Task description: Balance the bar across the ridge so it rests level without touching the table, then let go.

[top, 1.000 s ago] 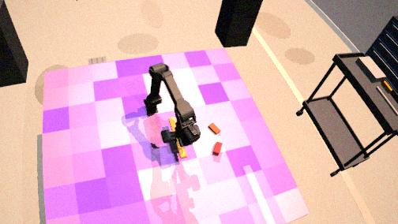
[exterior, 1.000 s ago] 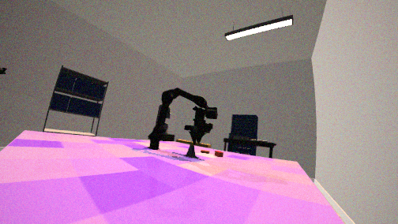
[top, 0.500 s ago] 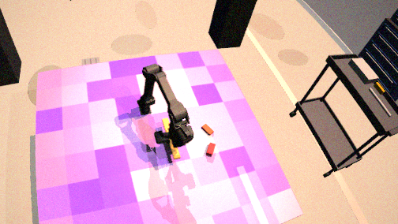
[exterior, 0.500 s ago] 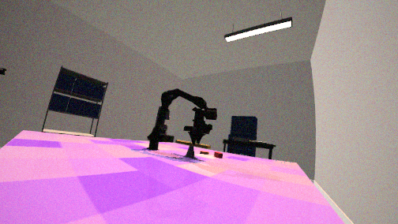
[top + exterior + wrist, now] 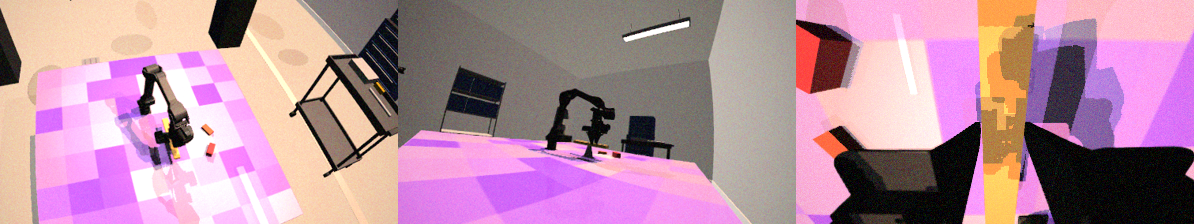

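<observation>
While tool [image 5: 1002, 132] flanks orange bar [image 5: 1003, 75]; fingers slightly parted.

Top view: arm is covering the middle of the bar [image 5: 174, 151]; ridge [image 5: 156, 154] is blending into shadow, shape unclear. Wrist view: both bar ends are running off the frame; red block [image 5: 816, 57] is being cut by the left edge. Whether the fingertips are touching the bar is too fine to tell.
</observation>
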### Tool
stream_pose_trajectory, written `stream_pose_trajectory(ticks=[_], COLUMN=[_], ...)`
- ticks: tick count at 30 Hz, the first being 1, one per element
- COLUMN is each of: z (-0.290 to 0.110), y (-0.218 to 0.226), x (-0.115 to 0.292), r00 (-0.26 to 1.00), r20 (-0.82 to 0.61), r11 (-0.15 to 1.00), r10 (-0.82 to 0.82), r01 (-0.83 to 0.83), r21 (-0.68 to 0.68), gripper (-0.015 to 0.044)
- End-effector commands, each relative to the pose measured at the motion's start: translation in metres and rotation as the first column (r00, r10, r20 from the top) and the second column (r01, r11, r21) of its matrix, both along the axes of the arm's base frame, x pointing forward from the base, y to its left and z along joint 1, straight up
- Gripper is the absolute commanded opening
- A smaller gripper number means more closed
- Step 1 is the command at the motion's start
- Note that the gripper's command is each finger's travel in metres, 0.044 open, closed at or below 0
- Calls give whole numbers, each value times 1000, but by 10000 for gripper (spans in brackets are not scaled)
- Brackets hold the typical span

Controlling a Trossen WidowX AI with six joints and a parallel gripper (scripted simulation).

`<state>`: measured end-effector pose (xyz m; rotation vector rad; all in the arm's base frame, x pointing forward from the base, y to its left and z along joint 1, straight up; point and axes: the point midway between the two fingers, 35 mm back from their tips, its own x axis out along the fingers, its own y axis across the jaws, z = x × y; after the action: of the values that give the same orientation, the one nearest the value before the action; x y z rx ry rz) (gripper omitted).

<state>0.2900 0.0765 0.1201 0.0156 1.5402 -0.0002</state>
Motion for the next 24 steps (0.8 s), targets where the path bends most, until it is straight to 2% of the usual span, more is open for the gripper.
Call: stream_pose_trajectory(ticks=[1, 10, 20, 24], z=[0, 0, 0, 7], y=[0, 0, 0, 0], x=[0, 0, 0, 1], r00=[1000, 1000, 1000, 1000], r20=[0, 0, 0, 1], r11=[1000, 1000, 1000, 1000], r10=[0, 0, 0, 0], r01=[0, 0, 0, 0], r21=[0, 0, 0, 0], gripper=[185, 185, 440, 440])
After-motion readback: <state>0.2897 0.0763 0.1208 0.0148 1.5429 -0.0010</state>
